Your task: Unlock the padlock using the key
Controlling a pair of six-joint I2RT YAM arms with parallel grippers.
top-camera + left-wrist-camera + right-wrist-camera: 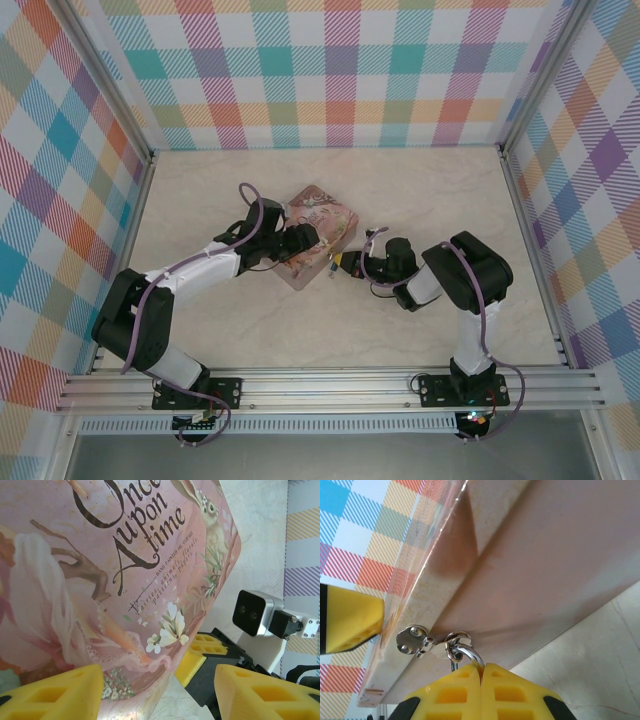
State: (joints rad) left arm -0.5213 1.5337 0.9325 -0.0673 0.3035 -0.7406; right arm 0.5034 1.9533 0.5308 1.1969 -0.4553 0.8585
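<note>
The padlock shows as its silver shackle (pixel 473 656), hooked through the ring of the hasp (pixel 412 640) on the side of the pink illustrated tin (pixel 545 555). My right gripper (pixel 481 672) is shut on the padlock, and its yellow fingers hide the body. In the top view that gripper (pixel 343 263) sits at the tin's (pixel 320 225) near right edge. My left gripper (pixel 159 680) stands open astride the tin's (pixel 100 570) near corner, with bare table between the tin and its right finger (pixel 260 690). The key is hidden.
The tin lies mid-table on the pale marble top (pixel 420 190). Plaid walls (pixel 330 70) close in the back and both sides. The right arm's wrist camera (pixel 255 612) and one of its yellow fingers (pixel 200 652) sit just beyond the tin's corner.
</note>
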